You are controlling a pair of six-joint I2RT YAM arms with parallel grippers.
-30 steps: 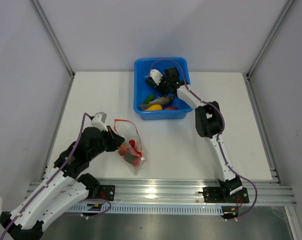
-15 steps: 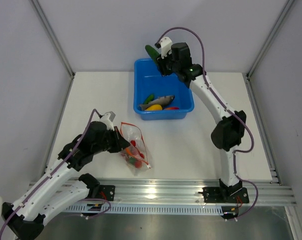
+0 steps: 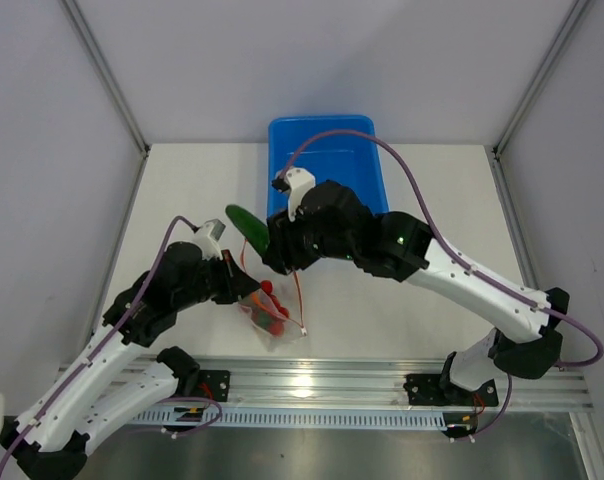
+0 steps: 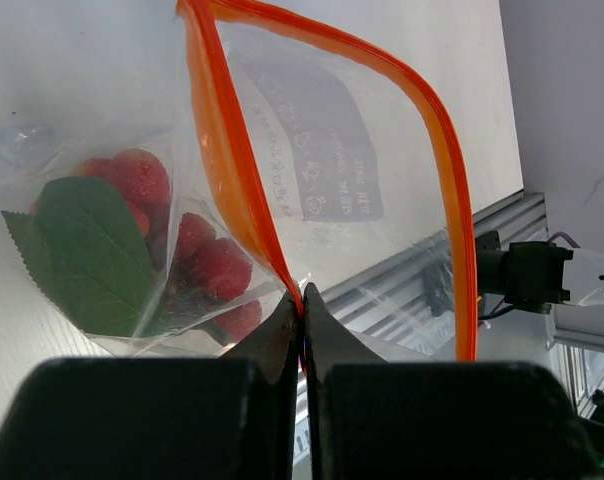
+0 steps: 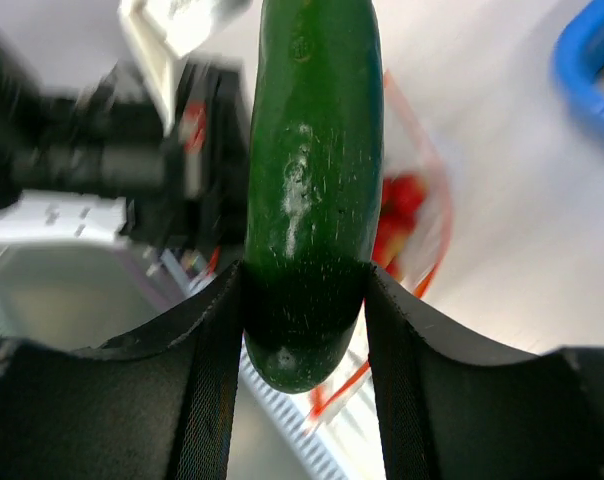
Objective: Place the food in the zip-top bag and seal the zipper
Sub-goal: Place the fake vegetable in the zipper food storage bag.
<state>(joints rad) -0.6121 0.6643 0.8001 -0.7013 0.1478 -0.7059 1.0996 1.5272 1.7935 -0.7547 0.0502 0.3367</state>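
We see the left fingers (image 4: 292,325) closed tight, pinching the near edge of the zip-top bag (image 4: 322,150) right where one side of the zipper (image 4: 227,160) runs down to them; the other side of the orange-red strip arcs away at the right of the left wrist frame, so the mouth stands open; inside the bag, at the left of that frame, lie red toy foods (image 4: 142,180) and a green leaf (image 4: 82,250); in the top view the bag rests on the table (image 3: 182,190) at lower centre, just right of the left fingers; the right fingers (image 3: 272,245) stand partly open, clamped on both sides of the cucumber (image 5: 312,180) near its blunt end; we find the cucumber held in the middle of the top frame, pointing toward the upper left, just up-frame of the bag's mouth; the blue tub (image 3: 322,140) stands at upper centre, its near part hidden by the right arm, so we cannot tell its contents.
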